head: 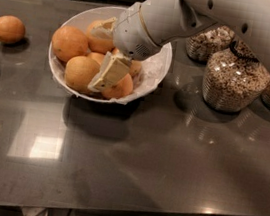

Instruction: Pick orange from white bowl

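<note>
Nearest the camera, a dark glossy counter (130, 170) carries every object I see. Beyond its bare front stands the white bowl (155, 78), lined with crinkled paper and holding at least four oranges. The orange (81, 71) lies at the bowl's near left, against the rim. A second orange (122, 88) sits just beside it on the right, partly hidden. The gripper (109, 73) reaches down into the bowl between these two, its cream tip touching the near-left orange's right side. The gripper is spread, not pressed together. The white arm (229, 18) slants down to it from the upper right. Behind, a third orange (69, 42) rests at the bowl's left and a fourth orange (99, 36) at its back. Right of the bowl are three glass jars of cereal (235, 79), close together. Far left, well apart from the bowl, lie two loose oranges (8, 29), one cut by the frame edge.
</note>
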